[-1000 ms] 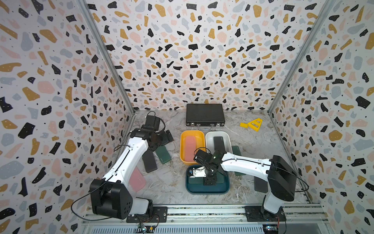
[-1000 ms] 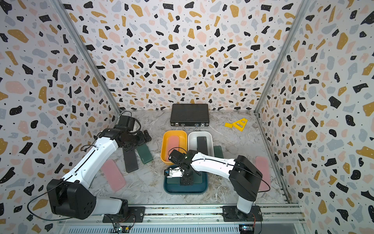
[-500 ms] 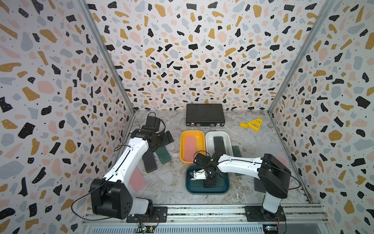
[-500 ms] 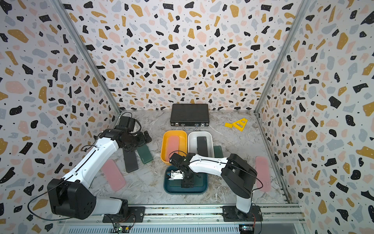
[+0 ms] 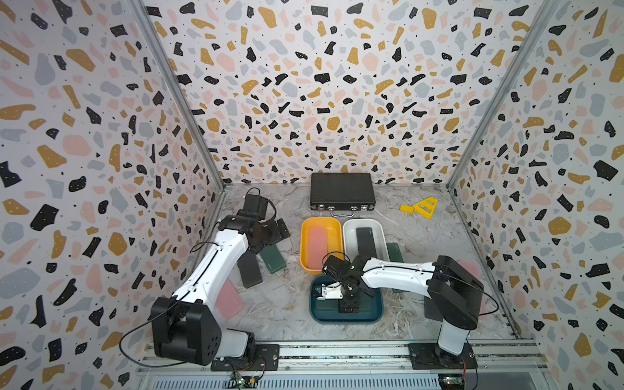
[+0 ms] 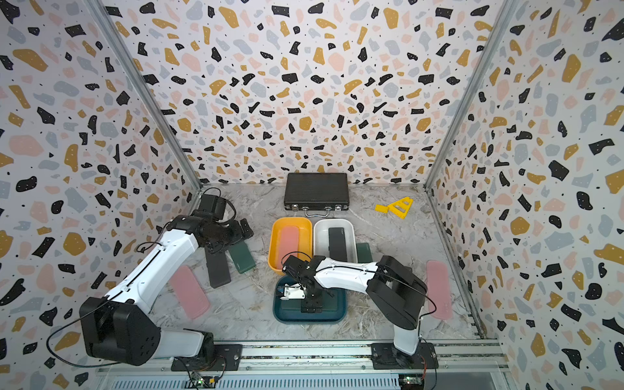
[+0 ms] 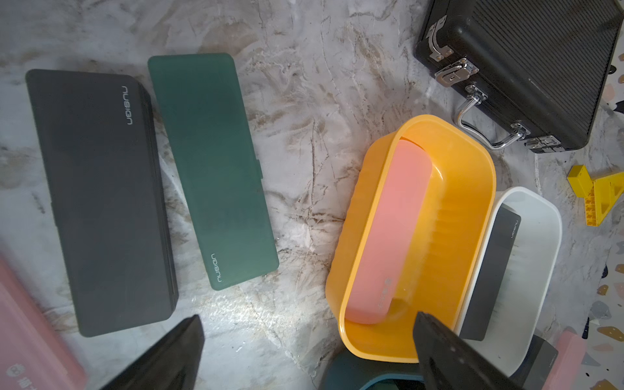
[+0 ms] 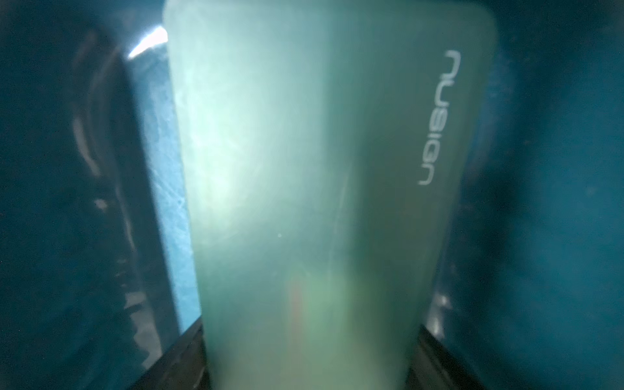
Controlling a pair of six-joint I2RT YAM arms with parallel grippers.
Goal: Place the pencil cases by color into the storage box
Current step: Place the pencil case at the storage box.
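Drop-off step: green case [image 8: 304, 169] down inside teal tub [image 5: 347, 320], clamped in right gripper [image 5: 347, 304].
Yellow tub [image 5: 305, 250] already holding pink case [image 5: 320, 243], white tub [image 5: 381, 236] holding black case [image 5: 366, 241], so sorting partway done. Next: jaws apart, then straight lift clear of tub wall; judged ready, though contact with tub floor impossible to confirm. Loose black case [image 7: 101, 202] and loose green case [image 7: 212, 169] side by side on table [image 5: 287, 304]; left gripper [image 7: 307, 317] spread wide, empty, hovering near them, likely next pick. Clamp on green case seen only from right wrist view, fingers [image 8: 175, 364] hugging both long edges; in both top views hidden under gripper itself. Loose pair's lettering readable only from left wrist view.
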